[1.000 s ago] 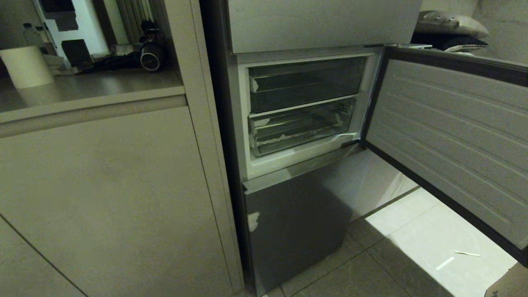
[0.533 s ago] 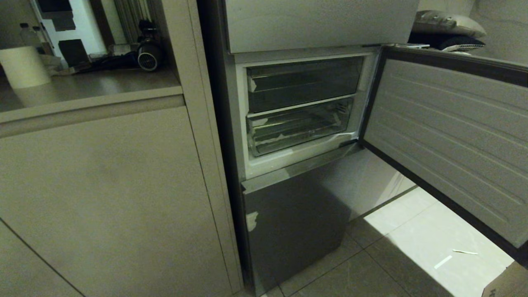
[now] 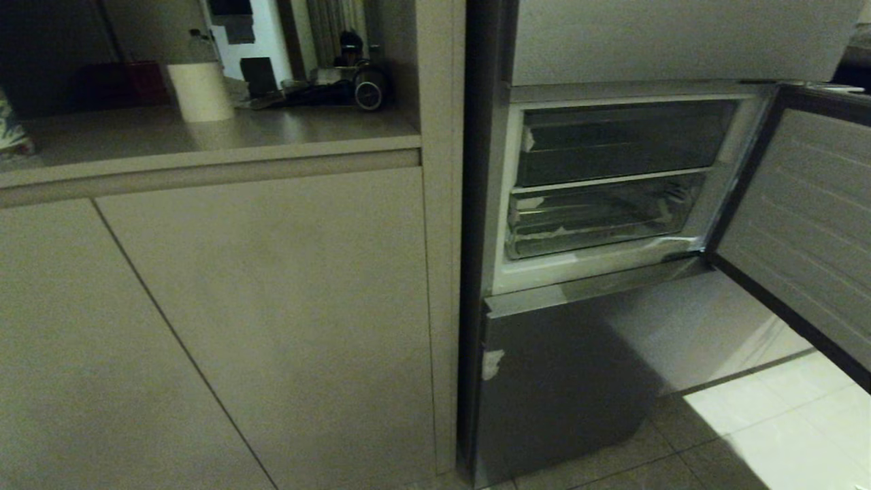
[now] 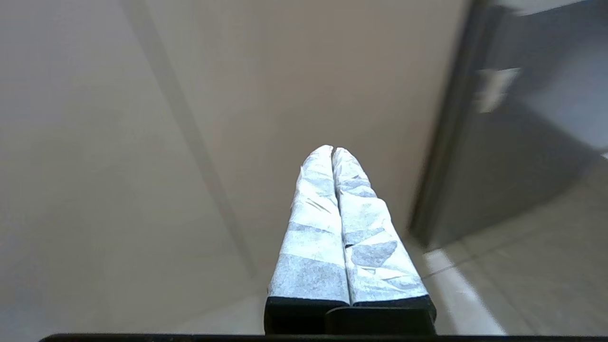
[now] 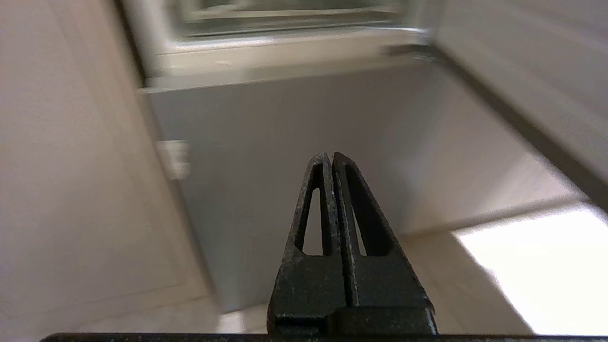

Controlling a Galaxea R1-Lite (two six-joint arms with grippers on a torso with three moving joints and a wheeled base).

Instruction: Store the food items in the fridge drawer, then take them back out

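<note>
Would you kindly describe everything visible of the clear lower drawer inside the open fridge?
The fridge drawer is the lower of two in the open compartment, beneath a darker, smoky drawer and a thin white shelf edge. It looks like clear plastic, wide and shallow, with a ribbed floor showing through its front. White tape scraps cling to its left end and along its front lip. It sits pushed in, level, within the white frame. No food shows inside it, and no tool is near it.
</note>
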